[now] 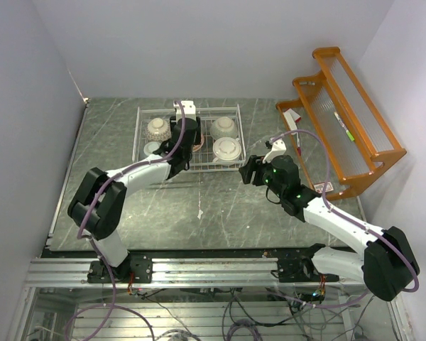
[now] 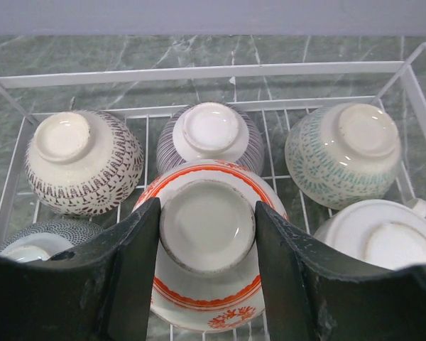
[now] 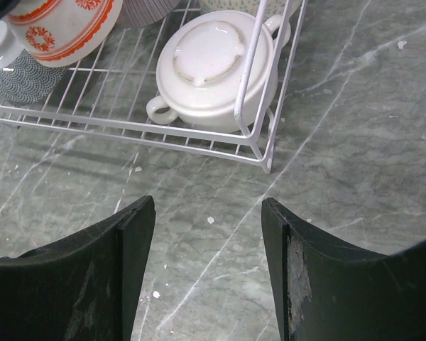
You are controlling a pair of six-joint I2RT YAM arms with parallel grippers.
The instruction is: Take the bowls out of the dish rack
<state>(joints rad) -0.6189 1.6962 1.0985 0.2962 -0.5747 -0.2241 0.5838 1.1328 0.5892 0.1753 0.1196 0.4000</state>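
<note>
Slippage threatens: left tool (image 2: pixel 207 207) grips the red-and-white bowl (image 2: pixel 207 295) by its foot inside the dish rack (image 2: pixel 199 72) (a shallow, glazed hold), risking a drop onto neighbouring bowls (image 2: pixel 82 160). Right tool (image 3: pixel 207 206) gapes empty beside that rack.

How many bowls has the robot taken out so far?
None yet: all six bowls sit in the rack. The left pincer grips the red-and-white bowl by its base, so that one is in hand. The right pincer hangs open over the table. All six remain to unload.
</note>
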